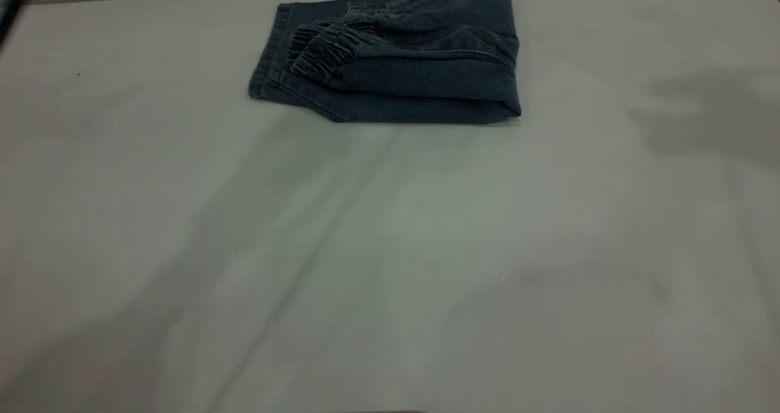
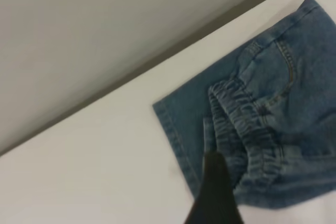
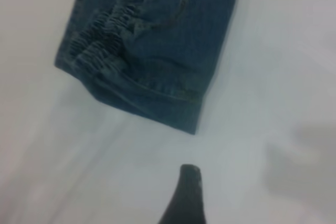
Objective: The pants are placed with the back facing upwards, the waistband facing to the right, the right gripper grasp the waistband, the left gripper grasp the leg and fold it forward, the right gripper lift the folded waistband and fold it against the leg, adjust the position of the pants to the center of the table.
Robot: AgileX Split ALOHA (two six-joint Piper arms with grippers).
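**Folded denim near the far edge of the surface**

The surface (image 1: pixel 390 267) is a broad, flat, matte sheet of pale grey-white, smooth, with soft shadows lying across it. It is far bigger than anything on it.

The pants (image 1: pixel 420 78) lie on it as a compact, roughly rectangular bundle of faded blue denim, close to the far edge in the exterior view and about midway between the left and right edges. The cloth is layered: a flat lower layer with a stitched hem along its left side, and a thicker upper fold lying over it, rounded along its right side. A curved seam with pale topstitching runs across the upper layer.

The waistband (image 1: pixel 323 47) sits on top, toward the bundle's left, a narrow gathered strip of denim, ruched into tight ridges and doubled on itself.

The left gripper (image 2: pixel 212 192) shows as one dark, tapered tip over the hem side of the pants; whether its jaws are spread or pressed together cannot be told. The right gripper (image 3: pixel 186 195) shows as one black pointed tip with whitish scuffs, above bare surface near the pants; its jaws likewise cannot be judged.
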